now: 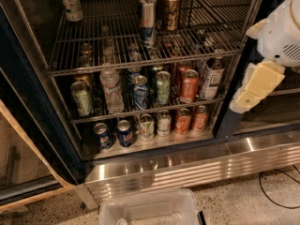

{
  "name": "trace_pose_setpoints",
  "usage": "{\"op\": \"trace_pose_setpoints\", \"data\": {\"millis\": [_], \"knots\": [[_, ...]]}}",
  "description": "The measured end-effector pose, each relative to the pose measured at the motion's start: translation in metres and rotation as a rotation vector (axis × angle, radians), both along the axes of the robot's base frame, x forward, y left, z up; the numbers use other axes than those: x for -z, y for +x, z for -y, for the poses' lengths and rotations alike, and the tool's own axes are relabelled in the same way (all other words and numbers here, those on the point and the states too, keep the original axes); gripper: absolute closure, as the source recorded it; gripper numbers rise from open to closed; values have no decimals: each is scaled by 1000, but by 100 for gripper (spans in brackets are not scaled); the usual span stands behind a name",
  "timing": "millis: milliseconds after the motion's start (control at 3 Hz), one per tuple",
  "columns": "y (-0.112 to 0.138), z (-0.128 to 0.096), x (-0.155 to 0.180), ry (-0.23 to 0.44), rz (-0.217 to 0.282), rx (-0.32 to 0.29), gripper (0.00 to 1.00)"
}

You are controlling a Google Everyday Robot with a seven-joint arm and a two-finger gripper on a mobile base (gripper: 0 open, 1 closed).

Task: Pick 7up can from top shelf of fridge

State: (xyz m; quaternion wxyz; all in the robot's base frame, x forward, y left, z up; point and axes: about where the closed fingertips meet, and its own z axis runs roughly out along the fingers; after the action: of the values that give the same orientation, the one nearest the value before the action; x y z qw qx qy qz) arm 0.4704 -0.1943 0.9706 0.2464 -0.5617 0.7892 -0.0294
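The 7up can point(70, 3), pale silvery-white, stands at the back left of the top shelf point(140, 63) of the open fridge point(187, 165). A taller slim silver-and-blue can point(147, 18) and a dark gold can point(171, 9) stand near the shelf's middle. My gripper point(255, 86), cream-coloured under a white arm housing point(281, 29), hangs at the far right, outside the fridge in front of the dark frame post. It is far to the right of the 7up can and lower than it, and it holds nothing.
Two lower racks are crowded with cans and bottles point(140, 93). The opened glass door point(23, 163) stands at the left. A clear plastic bin point(150, 210) sits on the floor in front of the ribbed steel base. A cable point(276, 191) lies at the lower right.
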Motion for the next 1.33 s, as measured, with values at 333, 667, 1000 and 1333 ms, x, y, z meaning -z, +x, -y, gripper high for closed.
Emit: {"op": "trace_pose_setpoints", "data": {"millis": [333, 667, 1000, 1333], "knots": [[25, -25, -4, 140, 97, -16, 0], [25, -25, -4, 140, 97, -16, 0], [30, -32, -8, 194, 141, 2, 0], [41, -49, -20, 321, 244, 44, 0]]}}
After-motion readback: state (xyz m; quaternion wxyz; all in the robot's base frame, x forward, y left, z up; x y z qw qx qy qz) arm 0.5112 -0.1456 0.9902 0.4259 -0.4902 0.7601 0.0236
